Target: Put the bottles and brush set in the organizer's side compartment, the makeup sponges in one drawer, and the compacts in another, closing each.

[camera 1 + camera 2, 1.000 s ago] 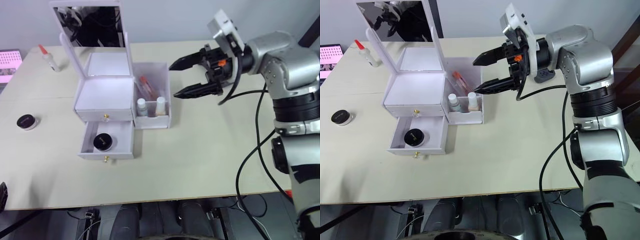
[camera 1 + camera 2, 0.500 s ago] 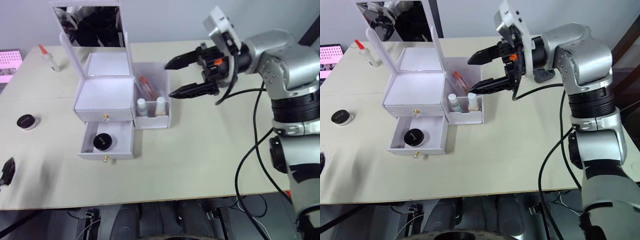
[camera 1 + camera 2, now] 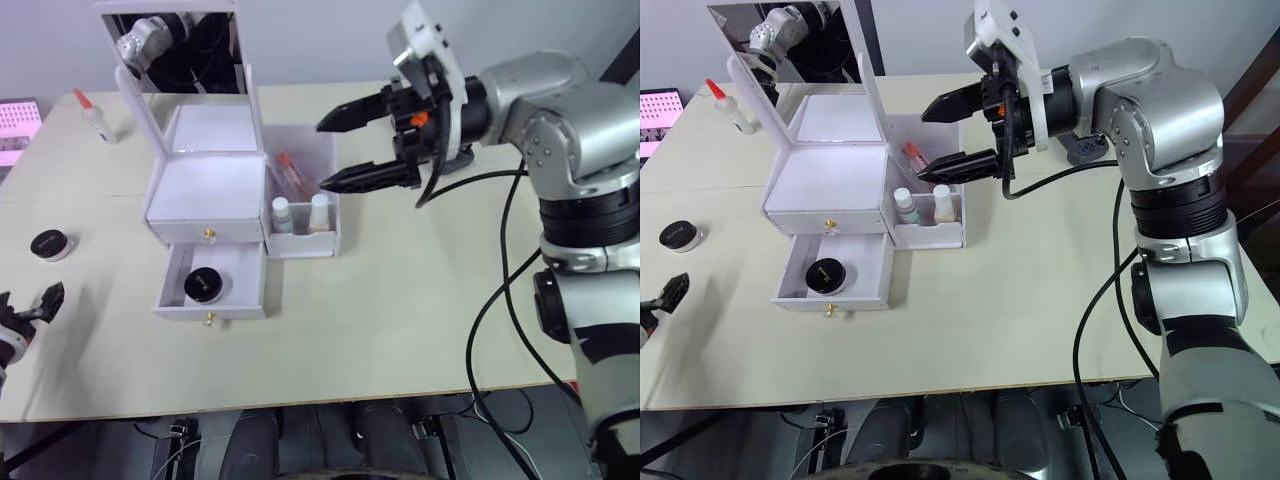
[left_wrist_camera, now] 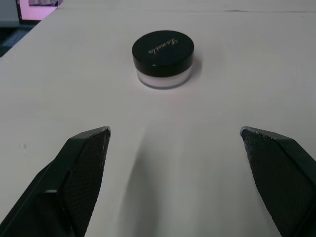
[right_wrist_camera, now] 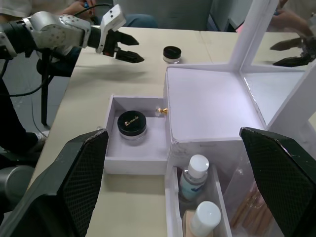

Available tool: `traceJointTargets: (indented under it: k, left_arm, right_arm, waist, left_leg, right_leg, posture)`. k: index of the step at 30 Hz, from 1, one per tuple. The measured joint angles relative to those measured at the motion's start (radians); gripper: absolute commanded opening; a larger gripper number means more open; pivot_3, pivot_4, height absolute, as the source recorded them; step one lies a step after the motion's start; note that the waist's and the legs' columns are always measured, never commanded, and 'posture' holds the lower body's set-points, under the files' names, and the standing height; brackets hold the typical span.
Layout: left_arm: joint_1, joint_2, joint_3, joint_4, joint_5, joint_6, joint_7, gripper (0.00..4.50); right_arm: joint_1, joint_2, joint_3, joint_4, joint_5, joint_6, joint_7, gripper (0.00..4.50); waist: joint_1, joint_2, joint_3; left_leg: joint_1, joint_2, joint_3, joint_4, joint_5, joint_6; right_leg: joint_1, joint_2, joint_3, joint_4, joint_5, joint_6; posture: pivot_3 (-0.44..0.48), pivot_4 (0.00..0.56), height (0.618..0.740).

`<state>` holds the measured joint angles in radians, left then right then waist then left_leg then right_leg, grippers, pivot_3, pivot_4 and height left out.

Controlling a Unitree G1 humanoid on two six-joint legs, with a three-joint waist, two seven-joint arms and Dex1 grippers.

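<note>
At the far left edge of the worktop [image 3: 420,300] I had my left hand [image 3: 30,308] low over the surface, its fingers spread wide and holding nothing. Just ahead of it, in line with the gap between the fingers, sat the loose compact [image 4: 163,58], a small round jar with a black lid and a clear base, standing upright on bare worktop and well apart from the organizer [image 3: 205,195].

I judged that jar light and rigid, with a glossy lid that could slip. My plan was to close on the sides of the lid or base across its width, squarely, so it would not squirt out or tip.

Further right, the organizer's lower drawer [image 3: 215,282] stood pulled out with a second compact [image 3: 204,285] already inside, while the upper drawer [image 3: 207,228] was shut. That open drawer looked like the place for the loose jar, with room left beside the first one.

In the side compartment [image 3: 305,190] two small white-capped bottles [image 5: 197,170] stood upright at the front, and something slim with a red end, probably the brush set [image 3: 291,172], leaned behind them.

To the right, my right hand [image 3: 355,145] hovered above that compartment with its fingers wide apart and nothing between them.
</note>
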<state>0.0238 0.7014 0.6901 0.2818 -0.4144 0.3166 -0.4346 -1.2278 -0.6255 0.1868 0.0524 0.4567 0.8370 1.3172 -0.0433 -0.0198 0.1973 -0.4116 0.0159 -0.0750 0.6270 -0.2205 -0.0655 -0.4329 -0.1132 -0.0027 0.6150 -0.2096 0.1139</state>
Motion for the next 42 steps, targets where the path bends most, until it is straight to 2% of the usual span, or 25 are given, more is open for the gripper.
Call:
traceJointTargets:
  k: [6,10,20,27,35,38,40,42]
  left_arm:
    - [-0.187,0.044,-0.017,0.254,0.018,-0.033,0.015,4.43]
    - [-0.315,0.070,-0.071,0.429,0.049,-0.123,-0.019,4.43]
    - [-0.541,0.098,-0.127,0.802,0.096,-0.273,-0.014,4.43]
    - [-0.630,0.105,-0.140,0.932,0.123,-0.337,0.024,4.43]
    - [-0.692,0.105,-0.167,1.002,0.150,-0.376,0.064,4.43]
    - [-0.700,0.105,-0.168,1.012,0.162,-0.388,0.071,3.67]
    - [-0.705,0.105,-0.168,1.015,0.164,-0.391,0.071,2.71]
    - [-0.708,0.106,-0.168,1.016,0.166,-0.393,0.071,2.63]
  right_arm:
    - [0.000,-0.003,0.000,-0.001,0.000,0.001,-0.004,4.50]
    - [0.000,-0.002,0.000,-0.001,-0.001,-0.003,-0.006,4.50]
    - [-0.009,-0.013,0.000,-0.004,-0.001,-0.003,-0.014,4.50]
    - [-0.013,-0.023,-0.001,-0.007,-0.001,0.005,-0.019,4.50]
    - [-0.042,-0.027,-0.001,-0.009,0.000,0.021,-0.026,4.50]
    - [-0.042,-0.030,-0.001,-0.010,0.000,0.030,-0.031,4.50]
    - [-0.042,-0.032,-0.001,-0.010,0.000,0.031,-0.034,4.50]
    - [-0.042,-0.033,-0.001,-0.012,0.000,0.031,-0.036,4.50]
  waist:
    - [0.000,0.000,0.000]
    - [0.001,0.000,0.000]
    - [0.001,0.000,0.000]
    - [0.001,0.000,0.000]
    - [0.001,0.000,0.000]
    - [0.001,0.000,0.000]
    - [0.001,-0.001,0.000]
    - [0.001,0.000,0.000]
  left_leg:
    - [0.000,0.000,0.000,-0.001,0.000,0.000]
    - [0.000,0.000,0.000,0.000,0.000,0.000]
    - [0.000,0.000,0.000,0.000,0.000,0.000]
    - [0.000,0.000,0.000,0.000,0.000,0.000]
    - [0.000,0.000,0.000,0.000,0.000,0.000]
    - [0.000,0.000,0.000,0.000,0.000,0.000]
    - [0.000,0.000,0.000,0.000,0.000,0.000]
    - [0.000,0.000,0.000,0.000,0.000,0.000]
  right_leg:
    - [-0.001,0.000,0.000,0.002,0.002,0.003]
    - [0.000,0.000,0.000,0.002,0.002,0.004]
    - [0.000,0.000,0.000,0.003,0.002,0.005]
    - [0.000,0.000,0.000,0.003,0.002,0.006]
    - [0.000,0.000,0.000,0.003,0.002,0.006]
    - [0.000,0.000,0.000,0.004,0.002,0.006]
    - [0.000,0.000,0.000,0.004,0.002,0.006]
    - [0.000,0.001,0.000,0.004,0.002,0.006]
  posture:
    - [0.000,0.150,0.740]
    - [0.000,0.150,0.740]
    - [0.000,0.150,0.740]
    - [0.000,0.150,0.740]
    - [0.000,0.150,0.740]
    - [0.000,0.150,0.740]
    - [0.000,0.150,0.740]
    - [0.000,0.150,0.740]
